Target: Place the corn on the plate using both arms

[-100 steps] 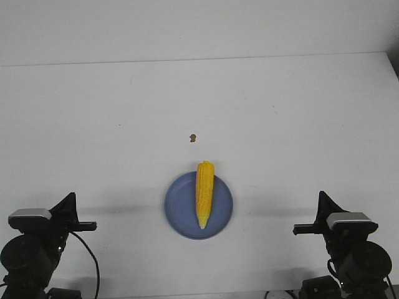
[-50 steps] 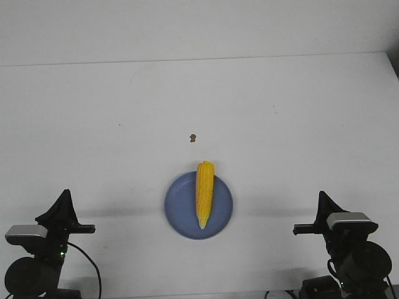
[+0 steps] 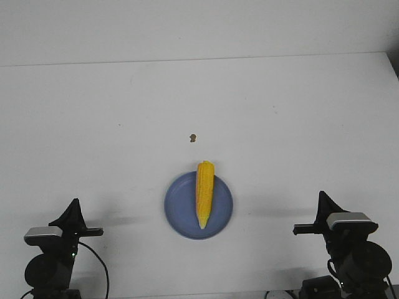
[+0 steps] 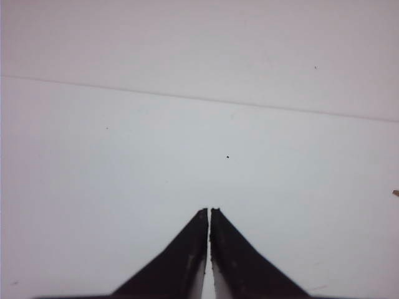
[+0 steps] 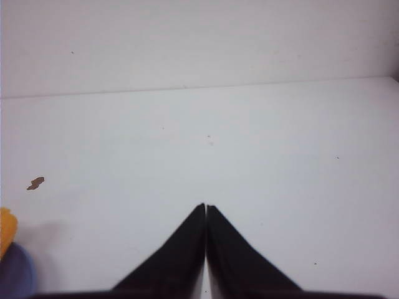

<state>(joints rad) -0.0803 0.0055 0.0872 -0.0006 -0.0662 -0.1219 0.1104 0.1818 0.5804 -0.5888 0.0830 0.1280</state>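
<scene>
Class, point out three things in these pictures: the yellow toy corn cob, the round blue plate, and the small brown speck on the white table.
Yellow toy corn cob [image 3: 204,193]: front view, middle of the kernel rows.
Round blue plate [image 3: 181,205]: front view, bare surface beside the cob.
Small brown speck [image 3: 192,137]: front view, its centre, beyond the plate.

**Hidden and cut-off items**

Right wrist view: the corn [image 5: 5,230] and the plate [image 5: 14,274] are cut off by the picture's edge; only a yellow sliver and a blue corner show. A small brown speck [image 5: 35,183] on the desk [image 5: 280,156] is too small to identify. Front view: both arms run off the lower edge, the left arm [image 3: 47,265] and the right arm [image 3: 355,258]. The corn [image 3: 204,193] hides a strip of the plate [image 3: 181,208] beneath it.
</scene>
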